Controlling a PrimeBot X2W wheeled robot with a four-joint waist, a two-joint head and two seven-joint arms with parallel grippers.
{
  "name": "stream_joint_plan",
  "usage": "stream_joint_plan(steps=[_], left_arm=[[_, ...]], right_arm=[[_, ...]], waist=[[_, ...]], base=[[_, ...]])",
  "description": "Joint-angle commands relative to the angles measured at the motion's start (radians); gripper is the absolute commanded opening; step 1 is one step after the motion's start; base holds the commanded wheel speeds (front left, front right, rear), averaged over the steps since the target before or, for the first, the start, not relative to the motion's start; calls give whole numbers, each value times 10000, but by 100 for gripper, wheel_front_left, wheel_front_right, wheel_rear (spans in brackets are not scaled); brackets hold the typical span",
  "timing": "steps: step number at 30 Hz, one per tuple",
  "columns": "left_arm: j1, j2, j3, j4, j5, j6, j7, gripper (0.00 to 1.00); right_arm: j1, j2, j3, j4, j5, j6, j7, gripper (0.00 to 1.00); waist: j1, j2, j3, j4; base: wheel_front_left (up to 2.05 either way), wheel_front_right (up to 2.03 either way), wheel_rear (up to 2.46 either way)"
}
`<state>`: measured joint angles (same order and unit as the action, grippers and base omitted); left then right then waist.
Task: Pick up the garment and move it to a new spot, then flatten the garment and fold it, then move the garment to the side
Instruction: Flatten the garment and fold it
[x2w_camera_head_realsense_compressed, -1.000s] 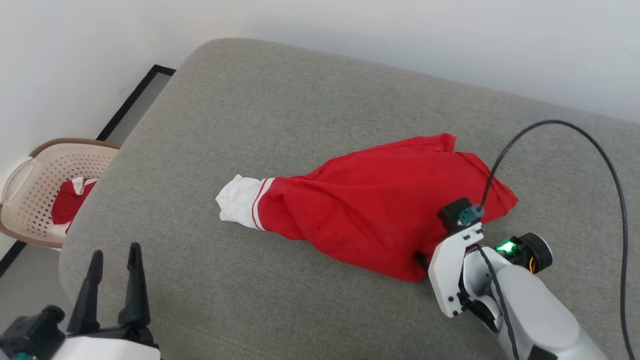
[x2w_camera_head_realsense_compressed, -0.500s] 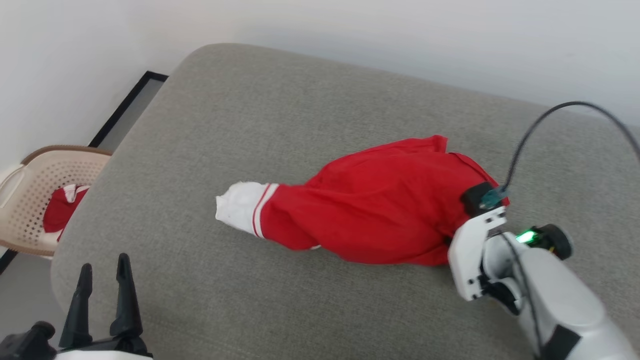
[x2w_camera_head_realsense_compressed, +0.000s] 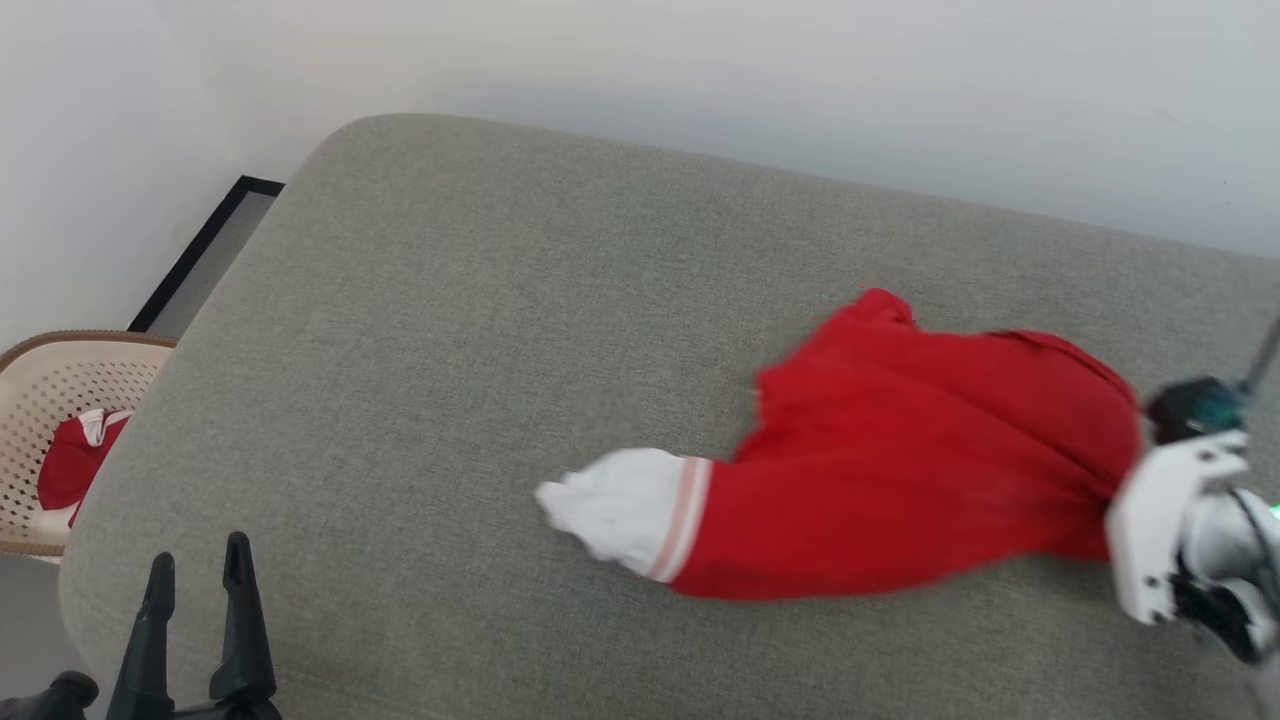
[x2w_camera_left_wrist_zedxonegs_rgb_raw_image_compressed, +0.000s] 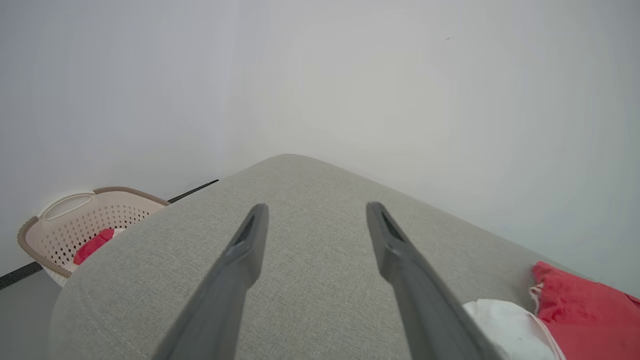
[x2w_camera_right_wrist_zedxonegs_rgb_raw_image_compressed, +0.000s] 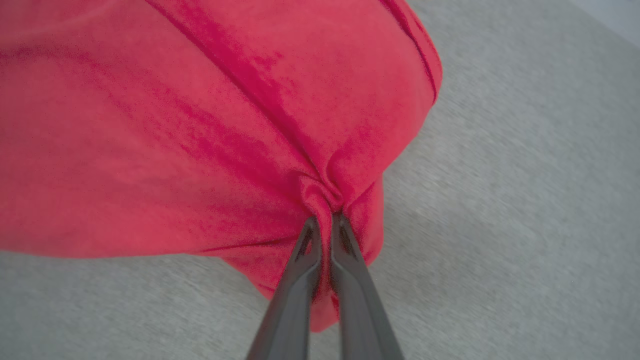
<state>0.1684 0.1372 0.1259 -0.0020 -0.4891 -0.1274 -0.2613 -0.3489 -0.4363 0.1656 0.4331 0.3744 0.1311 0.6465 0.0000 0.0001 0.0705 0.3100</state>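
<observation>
The garment (x2w_camera_head_realsense_compressed: 900, 470) lay toward the grey cushion's (x2w_camera_head_realsense_compressed: 480, 330) right end, its long axis running leftward from my right gripper (x2w_camera_right_wrist_zedxonegs_rgb_raw_image_compressed: 322, 222), which was clenched on a pinch of its red cloth. My left gripper (x2w_camera_head_realsense_compressed: 198, 552) gaped idle over the cushion's near-left corner, farther off.

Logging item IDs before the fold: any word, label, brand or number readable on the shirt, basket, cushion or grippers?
No text can be read anywhere.
The garment: plain red cloth, white sleeve, stripes; no print or tag visible.
The basket and the grey cushion: no lettering.
The left gripper and the right gripper, shut on the garment: no markings.
</observation>
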Motion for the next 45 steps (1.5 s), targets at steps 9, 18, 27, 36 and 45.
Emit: stream_joint_plan(steps=[9, 18, 27, 36, 45], left_arm=[[139, 107, -179, 125, -143, -28, -50, 100], [98, 180, -376, 271, -141, -27, -50, 100], [-213, 101, -529, 339, -262, -28, -51, 100], [-707, 103, -1014, 578, -376, -28, -49, 100], [-1141, 72, -1366, 813, -467, -28, -49, 100]], right_arm=[[1269, 597, -1797, -337, -532, -6, 513, 0], [971, 1108, -1673, -1042, -500, -5, 231, 0], [-340, 1541, -297, -3067, -479, -5, 650, 0], [-2167, 2372, 1397, -1874, -559, -5, 205, 0], [-3843, 3273, 3312, 1595, -116, -5, -1310, 41]], waist=[[0, -1, -71, -67], [0, -1, -114, 31], [0, -1, 91, 238], [0, -1, 353, 819], [0, -1, 709, 1311]], base=[[0, 0, 0], [0, 0, 0], [0, 0, 0], [0, 0, 0], [0, 0, 0]])
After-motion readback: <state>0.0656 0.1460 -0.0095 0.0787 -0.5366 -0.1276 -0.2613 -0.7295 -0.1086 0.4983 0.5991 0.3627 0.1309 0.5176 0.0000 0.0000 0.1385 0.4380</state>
